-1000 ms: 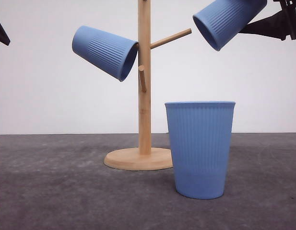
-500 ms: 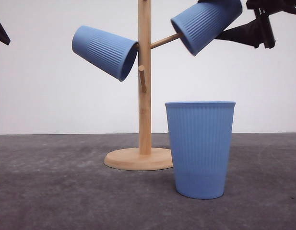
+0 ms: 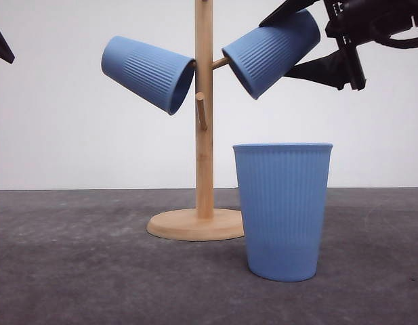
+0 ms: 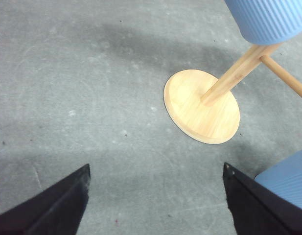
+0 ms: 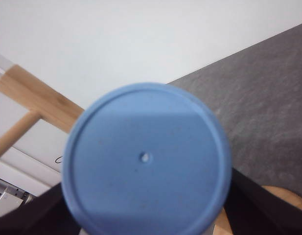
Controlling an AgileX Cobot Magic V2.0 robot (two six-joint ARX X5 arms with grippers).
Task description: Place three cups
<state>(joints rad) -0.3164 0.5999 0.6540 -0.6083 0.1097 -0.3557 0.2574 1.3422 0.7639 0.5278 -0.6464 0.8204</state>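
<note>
Three light-blue ribbed cups show in the front view. One cup (image 3: 148, 73) hangs mouth-inward on the left peg of the wooden stand (image 3: 204, 135). A second cup (image 3: 253, 59) is tilted over the right peg (image 3: 219, 63), and my right gripper (image 3: 280, 49) is shut on it from the right. In the right wrist view that cup's flat base (image 5: 146, 159) faces the camera between the dark fingers (image 5: 261, 200). The third cup (image 3: 283, 210) stands upright on the table in front of the stand. My left gripper (image 4: 155, 205) hangs open above the table, nothing between its fingers.
The stand's round wooden base (image 4: 202, 105) rests on the grey table (image 4: 82, 98), with the hung cup (image 4: 270, 19) above it and the upright cup (image 4: 288, 178) beside it. A short bare peg (image 3: 201, 110) points forward. A white wall stands behind.
My right gripper has carried its cup left and down, and the cup's mouth now covers most of the right peg. The other two cups and the left arm have not moved.
</note>
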